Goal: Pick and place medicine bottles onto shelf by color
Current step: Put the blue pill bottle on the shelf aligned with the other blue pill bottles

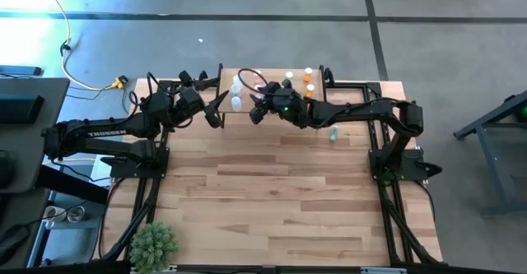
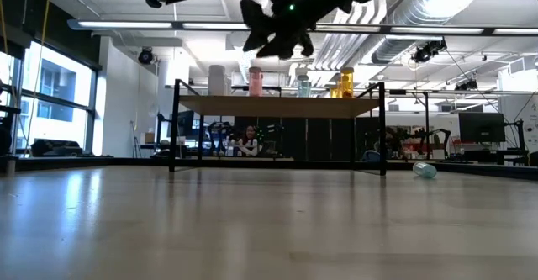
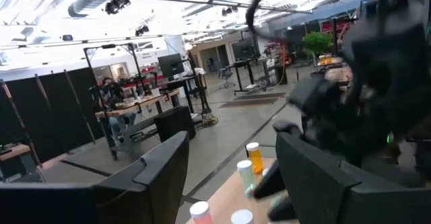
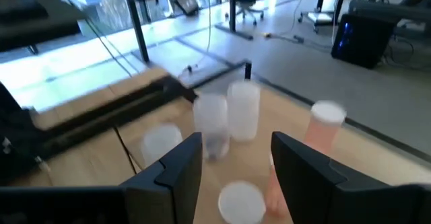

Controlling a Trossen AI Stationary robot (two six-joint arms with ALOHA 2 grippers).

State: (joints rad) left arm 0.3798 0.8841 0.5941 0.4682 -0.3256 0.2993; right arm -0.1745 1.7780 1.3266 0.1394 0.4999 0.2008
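Note:
The shelf [image 1: 276, 82] [image 2: 282, 106] stands at the table's far edge and carries medicine bottles upright: white ones [image 1: 236, 94] at its left, orange ones [image 1: 310, 81] at its right, pink ones [image 4: 324, 126] between. One greenish bottle [image 1: 333, 132] [image 2: 424, 170] lies on its side on the tabletop, right of the shelf. My right gripper [image 1: 256, 111] [image 4: 236, 146] hovers open over the shelf's left half, above clear bottles [image 4: 227, 116] and a white-capped one [image 4: 241, 200], touching none. My left gripper [image 1: 217, 109] [image 3: 232, 150] waits open just left of the shelf, holding nothing.
A green spiky plant [image 1: 154, 243] sits at the table's near left corner. The wide wooden tabletop [image 1: 272, 192] lies in front of the shelf. The shelf's black legs [image 2: 174, 129] stand at its corners. The two grippers are close together at the shelf's left end.

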